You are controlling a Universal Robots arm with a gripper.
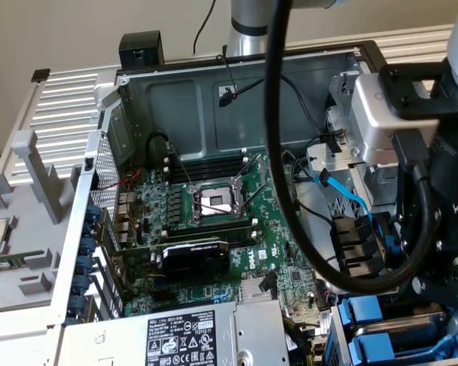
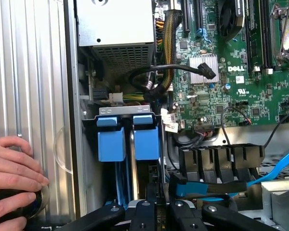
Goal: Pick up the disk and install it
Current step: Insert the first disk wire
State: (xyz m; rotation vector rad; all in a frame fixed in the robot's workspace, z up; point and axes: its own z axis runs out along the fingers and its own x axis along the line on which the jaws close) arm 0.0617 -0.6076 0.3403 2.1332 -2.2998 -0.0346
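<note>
Black robot hand (image 2: 159, 214), finger state indeterminable, hovering directly over two bright blue plastic drive carriers (image 2: 128, 137) sitting seated in their bay, suggesting installation nearing completion.

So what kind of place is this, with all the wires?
Probably a workbench for fixing computers: an open computer case shows its green motherboard, blue drive carriers sit in their bay, and a person's hand rests alongside.

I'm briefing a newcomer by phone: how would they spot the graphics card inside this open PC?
Start at the green motherboard lying in the open computer case. Below its silver CPU socket lies the graphics card, the only black block there, with white logo lettering along its edge.
</note>
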